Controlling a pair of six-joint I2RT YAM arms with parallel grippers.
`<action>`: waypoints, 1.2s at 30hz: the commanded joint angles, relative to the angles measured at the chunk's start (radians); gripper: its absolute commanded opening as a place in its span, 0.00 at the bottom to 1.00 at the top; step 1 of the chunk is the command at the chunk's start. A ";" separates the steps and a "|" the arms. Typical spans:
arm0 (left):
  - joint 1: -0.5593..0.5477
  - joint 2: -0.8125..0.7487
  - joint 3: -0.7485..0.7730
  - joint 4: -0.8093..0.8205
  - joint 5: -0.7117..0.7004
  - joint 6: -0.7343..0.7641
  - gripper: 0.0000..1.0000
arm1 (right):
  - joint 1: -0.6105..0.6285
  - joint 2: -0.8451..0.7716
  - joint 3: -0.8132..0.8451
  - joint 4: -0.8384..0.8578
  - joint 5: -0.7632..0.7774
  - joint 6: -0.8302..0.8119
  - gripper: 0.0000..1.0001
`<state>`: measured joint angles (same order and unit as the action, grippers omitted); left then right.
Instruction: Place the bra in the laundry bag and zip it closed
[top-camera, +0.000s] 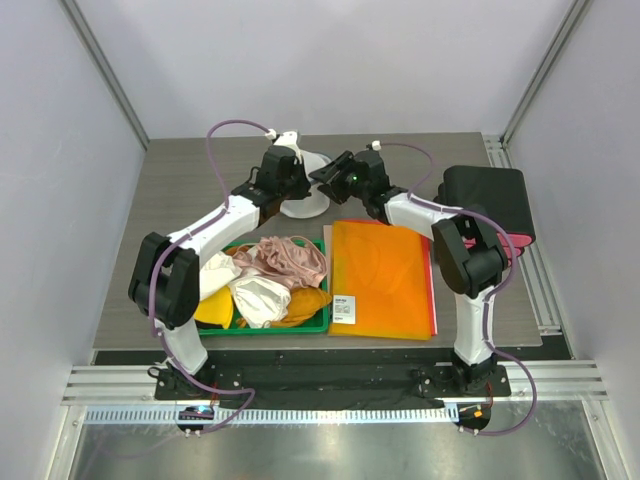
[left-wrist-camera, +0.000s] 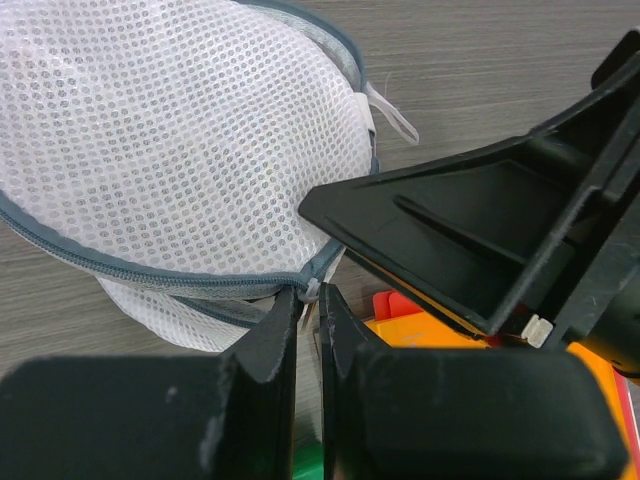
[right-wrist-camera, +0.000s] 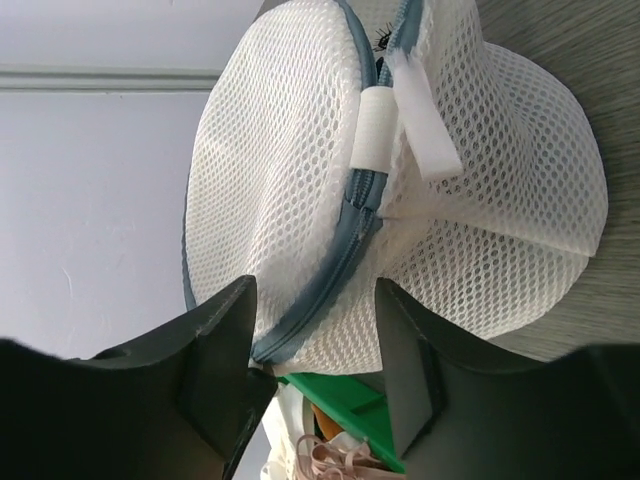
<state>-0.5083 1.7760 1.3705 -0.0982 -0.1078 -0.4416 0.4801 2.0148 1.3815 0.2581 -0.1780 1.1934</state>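
Note:
The white mesh laundry bag stands at the back middle of the table, with a grey-blue zipper round its rim. It fills the upper left of the left wrist view and much of the right wrist view. My left gripper is shut on the small white zipper pull at the end of the closed zipper run. My right gripper is open, its jaws standing either side of the bag's zipped rim. The bra is hidden; only a tiny black scrap shows at the zipper's far end.
A green tray near the left arm holds a pink lacy garment, white and yellow bras. An orange folder lies beside it. A black box sits at the back right.

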 joint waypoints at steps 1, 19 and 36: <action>0.007 -0.023 0.001 0.038 0.016 0.004 0.00 | 0.005 0.016 0.065 0.023 0.038 0.023 0.48; 0.119 -0.158 -0.185 0.052 -0.130 -0.057 0.00 | -0.153 0.185 0.318 -0.059 -0.187 -0.224 0.01; 0.117 -0.170 -0.188 0.150 0.065 -0.169 0.00 | -0.133 0.250 0.575 -0.364 -0.144 -0.406 0.56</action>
<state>-0.3992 1.6203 1.1507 0.0322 -0.0902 -0.5663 0.3645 2.3344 1.9392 0.0162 -0.4656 0.8764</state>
